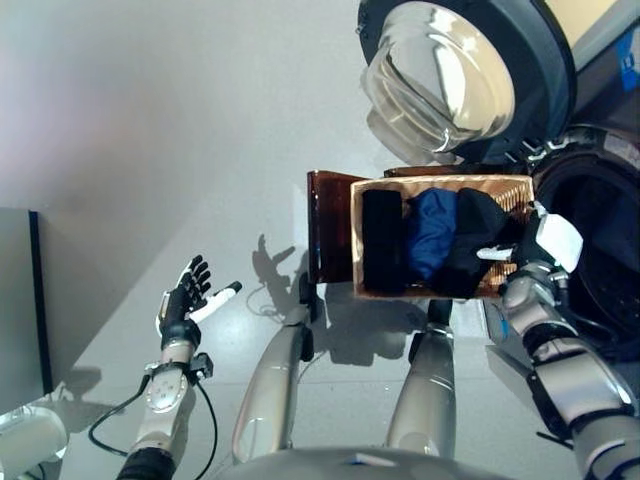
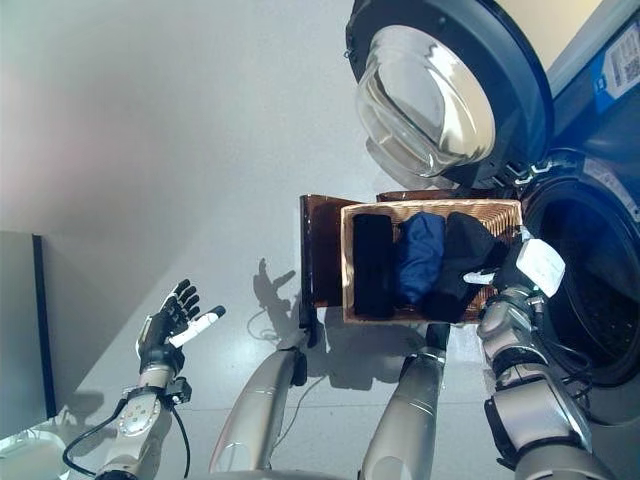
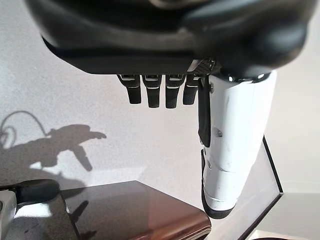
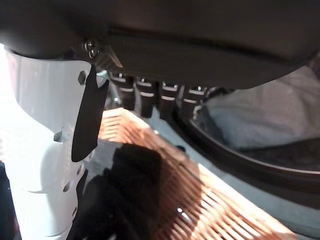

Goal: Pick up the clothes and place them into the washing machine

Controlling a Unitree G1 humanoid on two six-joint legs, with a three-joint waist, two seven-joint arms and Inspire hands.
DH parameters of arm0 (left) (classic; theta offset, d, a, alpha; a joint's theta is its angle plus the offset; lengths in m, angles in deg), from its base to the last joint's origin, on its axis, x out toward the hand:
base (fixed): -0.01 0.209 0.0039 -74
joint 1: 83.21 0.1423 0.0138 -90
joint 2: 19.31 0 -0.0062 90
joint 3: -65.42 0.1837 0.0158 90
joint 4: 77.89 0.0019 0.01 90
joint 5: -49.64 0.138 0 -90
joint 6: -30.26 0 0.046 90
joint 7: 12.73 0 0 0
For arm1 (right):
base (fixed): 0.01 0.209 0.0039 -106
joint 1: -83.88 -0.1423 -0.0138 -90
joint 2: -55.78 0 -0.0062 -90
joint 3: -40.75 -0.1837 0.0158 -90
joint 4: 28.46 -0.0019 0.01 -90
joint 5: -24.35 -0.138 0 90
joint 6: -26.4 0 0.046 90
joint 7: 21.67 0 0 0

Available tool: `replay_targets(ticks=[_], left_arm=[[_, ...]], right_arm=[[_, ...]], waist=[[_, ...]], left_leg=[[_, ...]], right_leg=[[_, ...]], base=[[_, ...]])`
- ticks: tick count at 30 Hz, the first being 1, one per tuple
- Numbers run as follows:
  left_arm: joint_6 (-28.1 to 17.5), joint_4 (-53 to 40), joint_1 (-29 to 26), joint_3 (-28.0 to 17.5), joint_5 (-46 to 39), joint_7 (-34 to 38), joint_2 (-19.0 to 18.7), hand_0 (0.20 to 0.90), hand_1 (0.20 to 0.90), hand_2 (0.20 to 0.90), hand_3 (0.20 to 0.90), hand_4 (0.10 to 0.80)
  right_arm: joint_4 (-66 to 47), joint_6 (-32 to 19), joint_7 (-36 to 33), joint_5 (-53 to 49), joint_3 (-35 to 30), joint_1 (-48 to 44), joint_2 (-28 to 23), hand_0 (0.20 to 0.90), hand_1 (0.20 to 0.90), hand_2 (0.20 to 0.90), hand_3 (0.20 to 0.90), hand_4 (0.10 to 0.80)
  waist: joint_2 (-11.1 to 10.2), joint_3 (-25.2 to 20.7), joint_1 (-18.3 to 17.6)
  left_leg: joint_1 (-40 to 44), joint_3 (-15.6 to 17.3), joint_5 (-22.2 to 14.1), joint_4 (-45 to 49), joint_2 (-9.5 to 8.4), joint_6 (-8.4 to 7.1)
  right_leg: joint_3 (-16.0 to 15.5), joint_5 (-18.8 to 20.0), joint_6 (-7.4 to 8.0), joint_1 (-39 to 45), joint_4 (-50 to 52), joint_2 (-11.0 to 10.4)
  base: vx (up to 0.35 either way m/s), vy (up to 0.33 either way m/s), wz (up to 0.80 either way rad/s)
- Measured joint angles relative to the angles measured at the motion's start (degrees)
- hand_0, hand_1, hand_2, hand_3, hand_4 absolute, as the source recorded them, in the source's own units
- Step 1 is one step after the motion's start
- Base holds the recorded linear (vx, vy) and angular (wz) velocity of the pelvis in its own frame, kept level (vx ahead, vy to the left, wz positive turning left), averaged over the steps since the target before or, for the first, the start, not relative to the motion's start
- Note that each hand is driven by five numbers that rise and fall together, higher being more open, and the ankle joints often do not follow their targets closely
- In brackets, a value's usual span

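Grey floor [image 1: 150,120]; right hand [image 1: 520,262] fingers straight, over basket [image 2: 430,312] w/ clothes [image 1: 432,232] (holds nothing); left hand [image 1: 185,298] spread, empty.

a woven basket [image 1: 515,190] sits on a dark brown stand [image 1: 327,225] with a glossy top, set on the pale grey floor [image 1: 180,120]. at the far left edge of the head views stands a grey panel with a dark edge [image 1: 20,300], well apart from the stand. a white rounded object [image 1: 30,440] shows in the lower left corner, just below that panel.
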Motion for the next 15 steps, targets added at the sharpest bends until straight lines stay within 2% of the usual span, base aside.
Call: replay_targets(ticks=[10,15], left_arm=[[-0.01,-0.44,-0.03,-0.03,0.01,0.15,0.03,0.900,0.900,0.900,0.900,0.800],[-0.02,-1.05,0.01,0.00,0.04,0.29,0.06,0.900,0.900,0.900,0.900,0.800]], right_arm=[[-1.87,-0.18,-0.06,-0.04,-0.13,0.77,0.28,0.900,0.900,0.900,0.900,0.800],[-2.12,-0.27,-0.15,-0.64,0.00,0.76,2.06,0.900,0.900,0.900,0.900,0.800]], waist=[[0.00,0.09,0.06],[-0.05,0.15,0.36]], left_leg=[[-1.57,0.07,-0.07,0.47,-0.06,-0.06],[-1.58,-0.02,-0.20,0.83,-0.03,-0.14]], right_leg=[[0.26,-0.05,-0.08,-1.91,0.96,-0.04],[0.25,-0.28,-0.23,-1.88,1.33,0.01]], base=[[0.001,-0.001,0.01],[0.000,0.000,0.00]])
